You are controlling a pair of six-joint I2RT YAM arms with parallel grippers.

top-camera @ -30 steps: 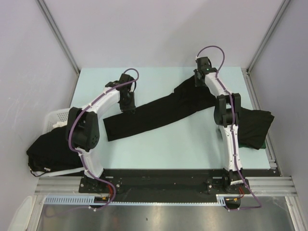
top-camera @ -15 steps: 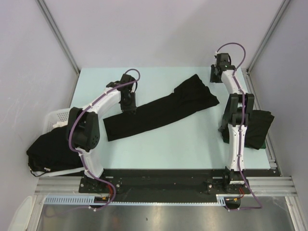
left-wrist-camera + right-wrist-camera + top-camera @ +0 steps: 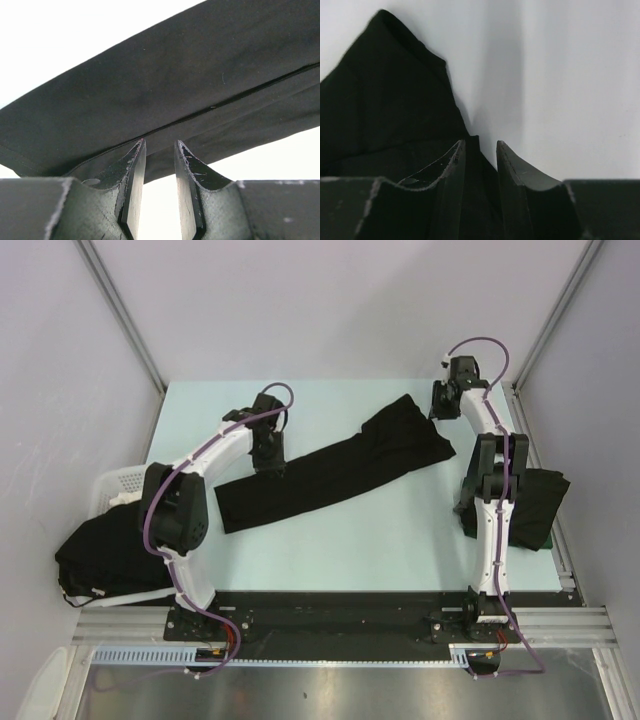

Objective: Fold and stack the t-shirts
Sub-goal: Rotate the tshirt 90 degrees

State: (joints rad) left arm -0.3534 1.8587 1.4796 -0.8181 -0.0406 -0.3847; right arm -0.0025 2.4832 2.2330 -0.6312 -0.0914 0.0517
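Observation:
A black t-shirt, folded into a long strip, lies diagonally across the pale green table. My left gripper hangs over the strip's far edge near its left end. In the left wrist view the shirt lies just ahead of the gripper, whose jaws stand a little apart with bare table between them. My right gripper is at the strip's right end. In the right wrist view the gripper is slightly open, with the shirt's corner lying beneath it and to its left.
A heap of black shirts spills from the white slotted basket at the left edge. A folded black shirt lies at the right edge beside the right arm. Grey walls and metal posts surround the table.
My right gripper let go of the shirt's right end, swung out to the far right corner, and has now come back slightly toward the shirt. The left arm has not moved.

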